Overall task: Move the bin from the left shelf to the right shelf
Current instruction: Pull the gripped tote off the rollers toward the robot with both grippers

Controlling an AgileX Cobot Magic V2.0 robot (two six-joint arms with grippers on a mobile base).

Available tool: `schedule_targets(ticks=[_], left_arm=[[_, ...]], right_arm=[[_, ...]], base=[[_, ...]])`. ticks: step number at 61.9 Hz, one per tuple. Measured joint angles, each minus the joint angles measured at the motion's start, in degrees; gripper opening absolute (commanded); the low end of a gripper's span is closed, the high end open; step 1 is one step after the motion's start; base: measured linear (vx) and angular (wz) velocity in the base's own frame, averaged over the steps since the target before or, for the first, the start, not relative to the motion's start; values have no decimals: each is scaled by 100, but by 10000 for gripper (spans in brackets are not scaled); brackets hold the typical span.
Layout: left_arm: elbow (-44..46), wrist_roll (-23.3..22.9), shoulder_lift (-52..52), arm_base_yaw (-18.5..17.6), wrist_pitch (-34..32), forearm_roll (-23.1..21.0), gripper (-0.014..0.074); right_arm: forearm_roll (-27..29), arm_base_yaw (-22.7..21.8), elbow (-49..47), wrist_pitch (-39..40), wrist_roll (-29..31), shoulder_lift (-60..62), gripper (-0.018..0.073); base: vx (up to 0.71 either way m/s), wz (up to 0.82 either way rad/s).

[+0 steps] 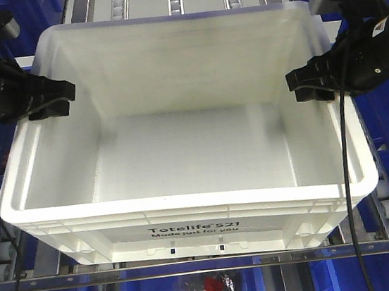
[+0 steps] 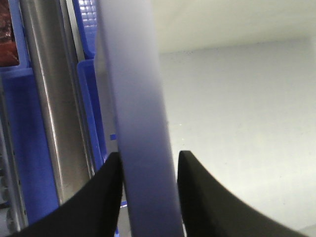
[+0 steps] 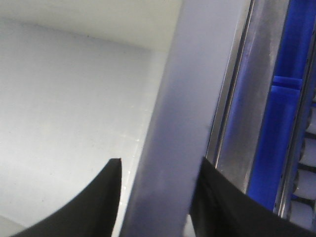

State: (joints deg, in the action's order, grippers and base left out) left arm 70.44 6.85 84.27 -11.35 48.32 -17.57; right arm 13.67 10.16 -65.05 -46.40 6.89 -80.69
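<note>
wrist views alone show jaws flanking bin (image 2: pixel 140 98) rim.

A large white plastic bin (image 1: pixel 190 225) is sitting upright and open-topped, filling the middle of the front view; its bare white floor is showing; black "Totelife 521 Made just for you" print is facing forward on the ribbed near wall; its thick rolled rim is passing between the jaws of the left gripper (image 1: pixel 52 100) and the right gripper (image 1: pixel 307 83) on opposite sides.

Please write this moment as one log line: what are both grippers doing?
left gripper: shut on bin left rim | right gripper: shut on bin right rim | bin: empty, upright
</note>
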Motion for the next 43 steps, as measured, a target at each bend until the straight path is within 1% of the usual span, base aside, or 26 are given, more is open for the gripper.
schedule_targets(ticks=[16,33,43], left_arm=[[0,-24,-299,0,77,-19,-8],[0,-24,-375,0,298,-65,-4],[0,-24,-460,0,319,-106,-3]], right_arm=[[42,0,2,-47,-7,316,-8],[47,0,18,-175,-86,584,-8],[47,0,30,-204,-111,652,-8]], base=[[0,0],[0,0],[0,0]])
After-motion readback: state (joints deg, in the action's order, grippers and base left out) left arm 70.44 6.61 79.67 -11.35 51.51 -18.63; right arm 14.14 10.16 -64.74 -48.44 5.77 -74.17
